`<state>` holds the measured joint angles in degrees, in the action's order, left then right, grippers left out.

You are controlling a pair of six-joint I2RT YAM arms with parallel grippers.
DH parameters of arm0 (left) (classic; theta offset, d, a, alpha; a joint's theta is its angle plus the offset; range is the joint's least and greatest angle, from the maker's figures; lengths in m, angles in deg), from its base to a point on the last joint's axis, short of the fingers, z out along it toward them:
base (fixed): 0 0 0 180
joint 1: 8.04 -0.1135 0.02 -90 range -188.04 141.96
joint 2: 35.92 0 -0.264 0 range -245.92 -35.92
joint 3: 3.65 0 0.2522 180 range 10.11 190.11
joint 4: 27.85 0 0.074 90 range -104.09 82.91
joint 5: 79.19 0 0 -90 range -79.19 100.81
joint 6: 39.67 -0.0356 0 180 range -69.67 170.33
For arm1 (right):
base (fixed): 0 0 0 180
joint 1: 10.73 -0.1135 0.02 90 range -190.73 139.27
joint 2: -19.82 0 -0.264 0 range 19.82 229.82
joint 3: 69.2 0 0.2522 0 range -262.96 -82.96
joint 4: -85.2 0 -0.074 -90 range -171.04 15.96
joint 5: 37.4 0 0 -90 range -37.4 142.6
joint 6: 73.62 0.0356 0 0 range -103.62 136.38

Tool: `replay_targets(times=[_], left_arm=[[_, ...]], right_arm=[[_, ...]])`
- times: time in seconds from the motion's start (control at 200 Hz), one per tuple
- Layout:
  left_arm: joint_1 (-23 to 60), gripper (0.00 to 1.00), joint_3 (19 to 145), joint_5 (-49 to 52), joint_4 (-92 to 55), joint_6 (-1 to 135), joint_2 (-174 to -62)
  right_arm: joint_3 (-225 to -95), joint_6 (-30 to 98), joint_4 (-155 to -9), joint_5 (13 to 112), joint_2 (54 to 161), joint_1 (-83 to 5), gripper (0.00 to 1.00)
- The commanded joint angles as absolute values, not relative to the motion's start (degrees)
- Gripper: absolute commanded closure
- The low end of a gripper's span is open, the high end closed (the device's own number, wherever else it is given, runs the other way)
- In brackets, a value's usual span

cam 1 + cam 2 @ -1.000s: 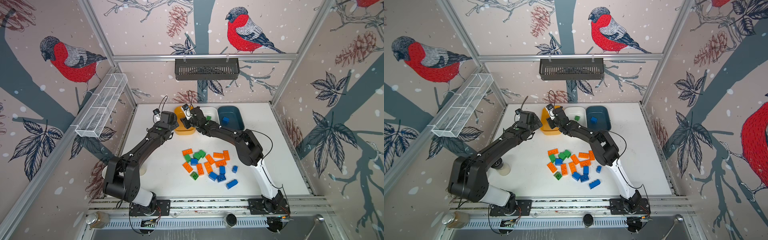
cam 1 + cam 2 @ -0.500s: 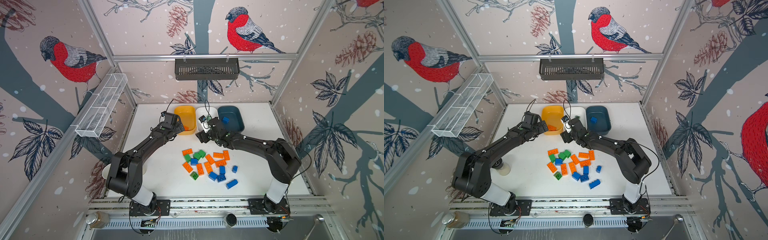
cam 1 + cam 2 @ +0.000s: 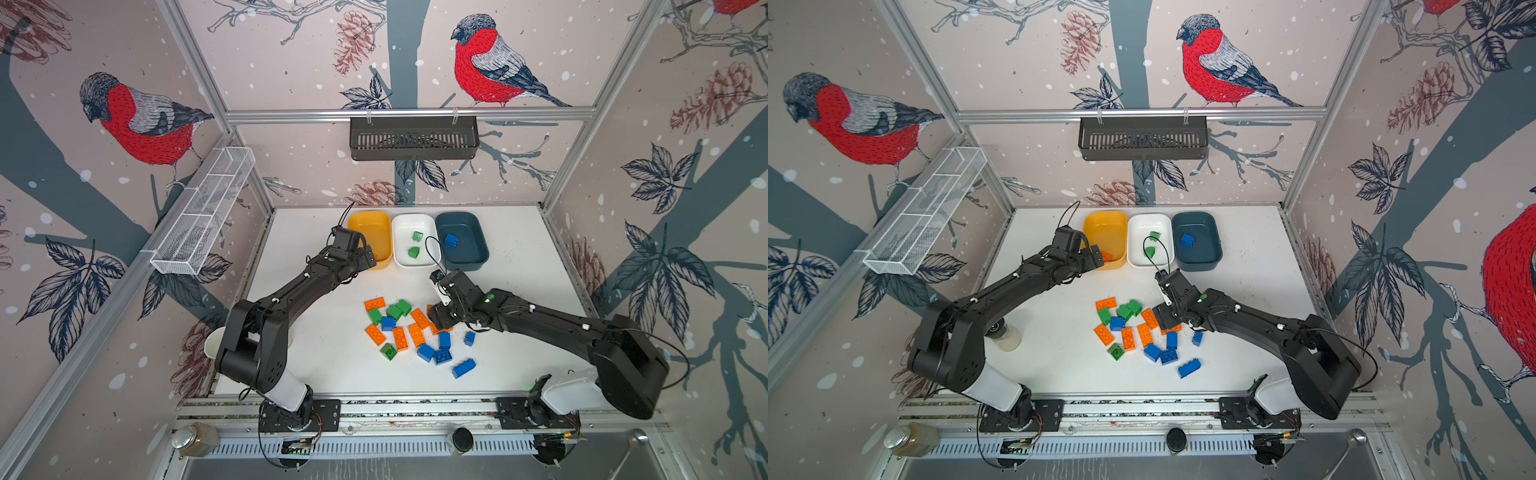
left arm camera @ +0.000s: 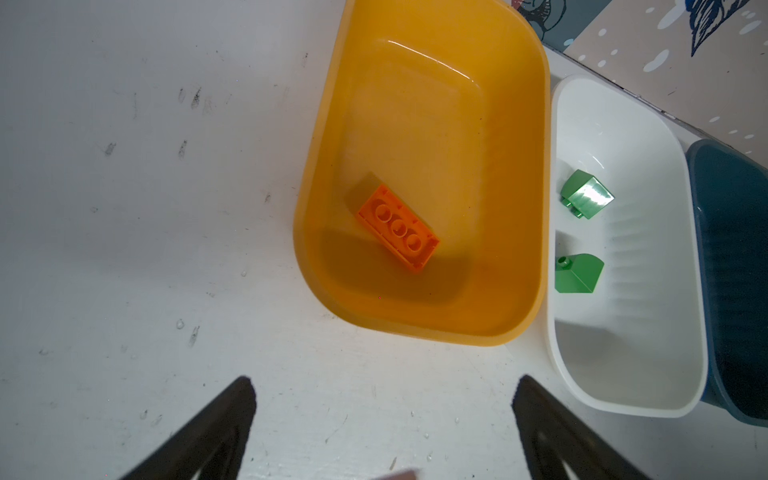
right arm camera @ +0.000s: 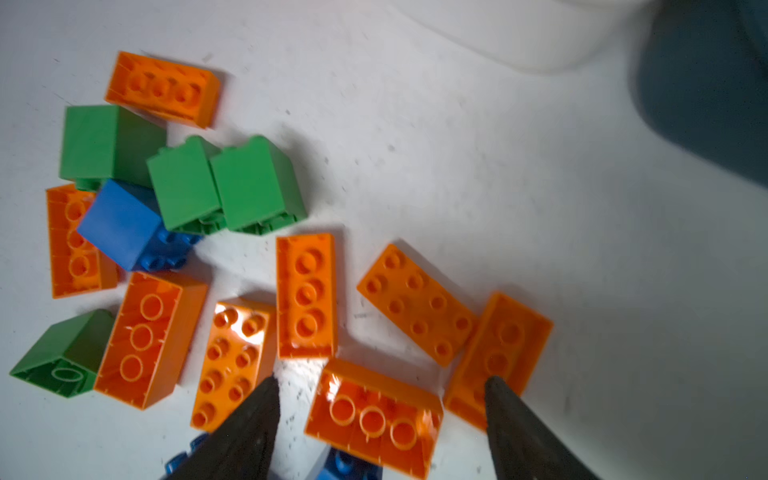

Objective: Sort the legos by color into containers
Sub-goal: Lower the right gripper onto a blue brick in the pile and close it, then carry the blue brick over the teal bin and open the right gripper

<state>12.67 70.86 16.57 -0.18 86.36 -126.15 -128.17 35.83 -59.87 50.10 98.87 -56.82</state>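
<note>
Barely begun: one orange brick (image 4: 398, 227) in yellow-orange tub (image 4: 415, 104), two green bricks (image 4: 586, 195) in white tub (image 4: 648, 332), one blue brick (image 3: 451, 240) in teal tub (image 3: 469, 255); remaining legos (image 5: 305, 295) heaped on worktop (image 3: 316, 353) under right gripper (image 5: 382, 380), spread and empty like left gripper (image 4: 384, 380).

Left arm (image 3: 291, 296), right arm (image 3: 552, 322): matte black links, white segment (image 3: 286, 392) farthest from pincer (image 5: 381, 380). Green light (image 3: 490, 297) just behind each pincer. Fingers (image 5: 245, 432) black, tapered.
</note>
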Motion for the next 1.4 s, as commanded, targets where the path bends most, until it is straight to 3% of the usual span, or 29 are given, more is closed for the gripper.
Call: replay_targets(times=[0.0, 0.12, 0.27, 0.725, 1.096, 1.396], left_arm=[[12.96, 0.03, 71.19, 14.7, -2.25, 86.19, -126.49], [13.04, 0.03, 71.29, 14.3, -2.52, 85.42, -126.84], [13.05, 0.03, 71.48, 14.16, -2.39, 85.23, -127.37], [13.74, 0.03, 73.04, 14.36, -1.87, 85.3, -128.32], [16.31, 0.03, 74.45, 15.62, -3.14, 82.95, -128.3], [17.94, 0.03, 67.96, -5.44, -19.96, 73.61, -123.28]], right_arm=[[-124.73, 52.26, -50.08, 41.06, 94.54, -56.88, 0.22], [-119.13, 59.9, -50.64, 38.22, 89.31, -56.83, 0.21], [-116.99, 62.38, -51.87, 39.69, 90.33, -55.98, 0.23], [-113.2, 62.47, -58.26, 41.75, 91.36, -55.97, 0.57], [-114.67, 58.29, -57.78, 38.69, 91.9, -56.06, 0.75], [-117.68, 50.93, -68.1, 36.18, 84.6, -53.0, 0.8]])
